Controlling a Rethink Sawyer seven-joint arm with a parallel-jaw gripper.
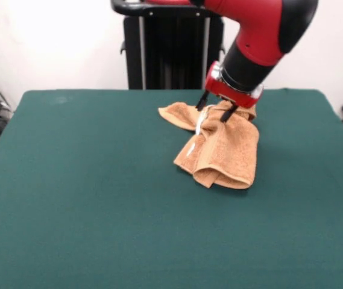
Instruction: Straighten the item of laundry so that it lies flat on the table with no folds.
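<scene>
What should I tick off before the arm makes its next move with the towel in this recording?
1. Gripper on the towel: ok, its fingers are open at the upper folds.
2. Towel flat: not ok, bunched with folds.
3. White tag clear of the fingers: cannot tell, it sits right beside them.
4. Free table to spread on: ok, bare green all round.
5. Lower towel resting on the table: ok.

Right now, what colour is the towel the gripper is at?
Orange-tan all over; the towel shows best in the front view, bunched under the gripper.
</scene>
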